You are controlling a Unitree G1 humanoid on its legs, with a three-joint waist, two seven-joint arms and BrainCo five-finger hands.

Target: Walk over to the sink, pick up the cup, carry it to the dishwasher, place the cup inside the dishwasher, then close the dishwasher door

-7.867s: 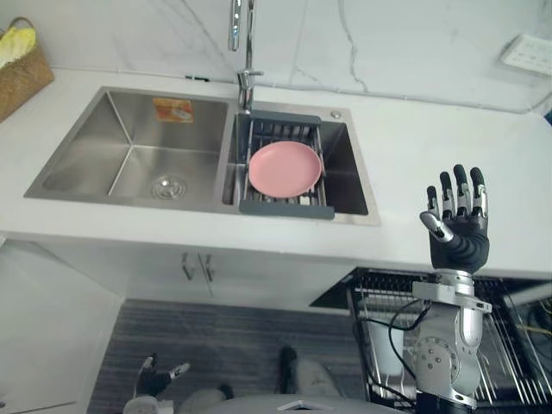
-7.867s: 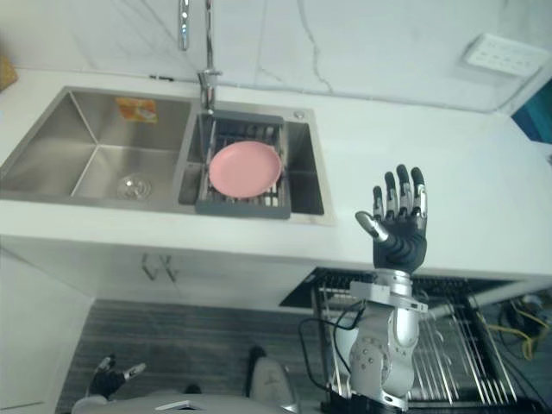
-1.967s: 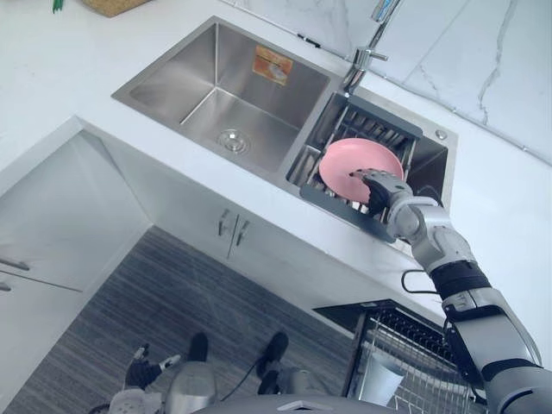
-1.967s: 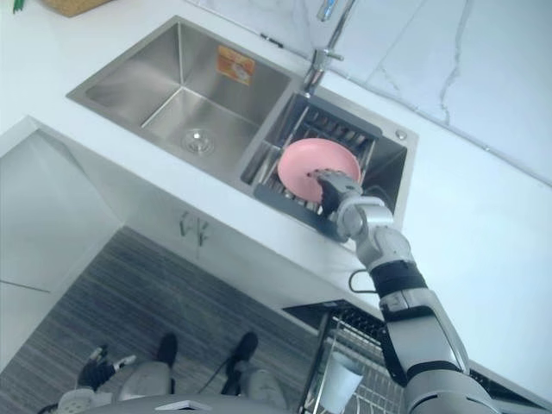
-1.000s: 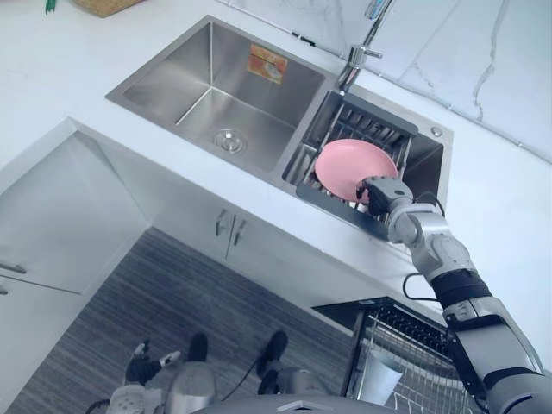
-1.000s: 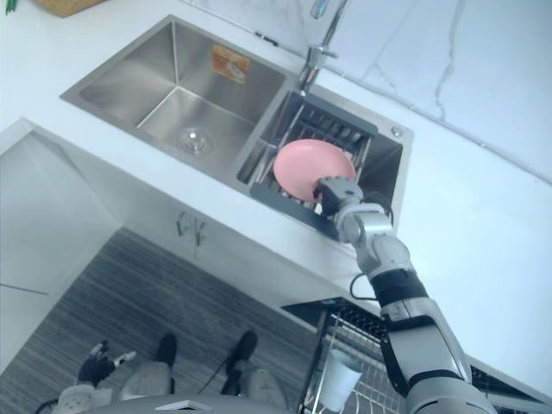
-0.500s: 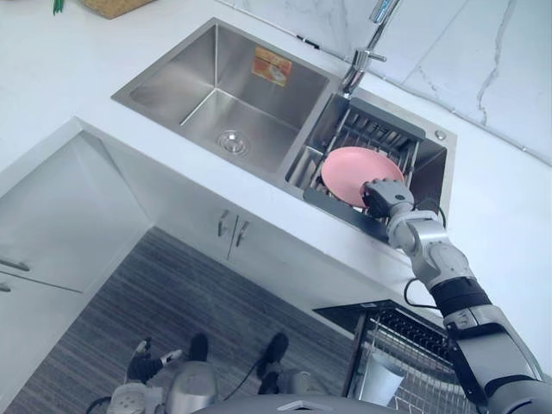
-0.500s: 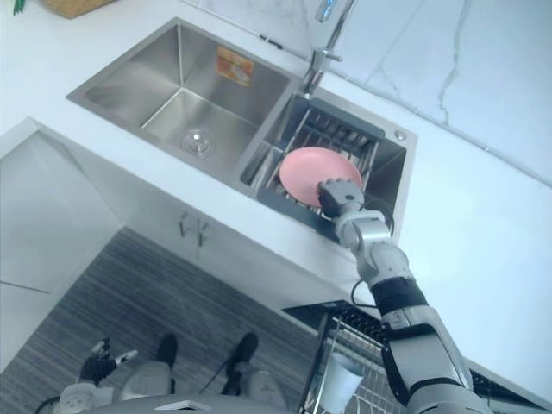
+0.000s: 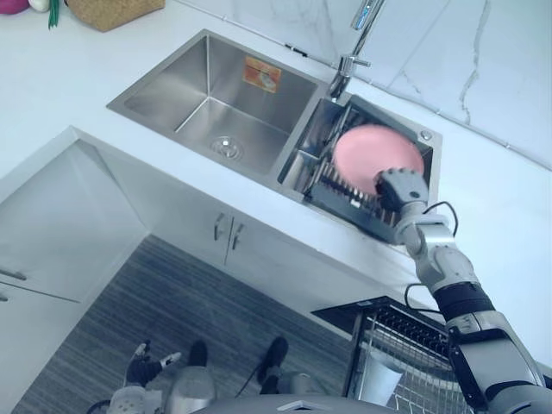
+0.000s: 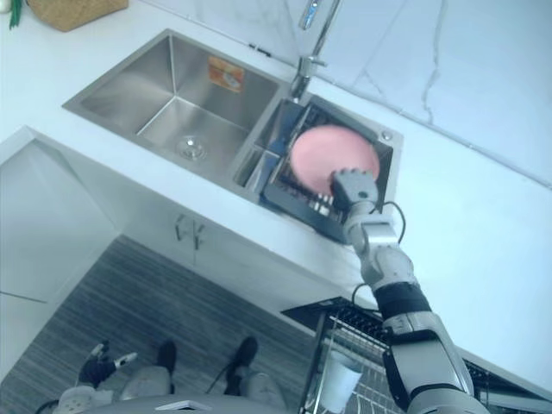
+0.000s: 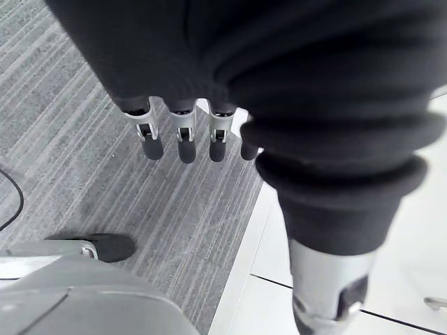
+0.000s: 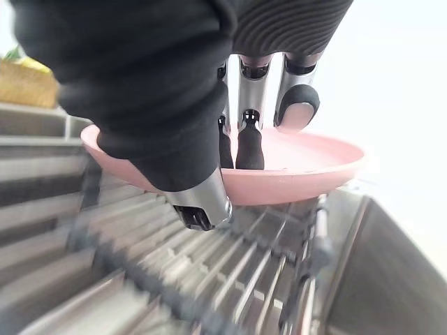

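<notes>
A pink plate (image 9: 373,147) hangs tilted just above the dark dish rack (image 9: 345,197) in the sink's right basin. My right hand (image 9: 402,186) is shut on the plate's near rim. In the right wrist view its fingers (image 12: 248,143) curl over the plate (image 12: 307,171) while the thumb presses from under the rim. A white cup (image 9: 379,380) stands in the wire rack of the open dishwasher (image 9: 405,345) at the lower right. My left hand (image 11: 183,143) hangs low by my side over the floor, fingers straight and empty.
The steel sink's left basin (image 9: 216,103) holds only its drain. A tall faucet (image 9: 354,39) rises behind the rack. A woven basket (image 9: 112,10) sits on the white counter at the far left. Cabinet doors (image 9: 222,228) lie below the sink.
My right hand has closed on the plate's rim and lifted it off the rack, tilting it up. The left hand has shifted a little.
</notes>
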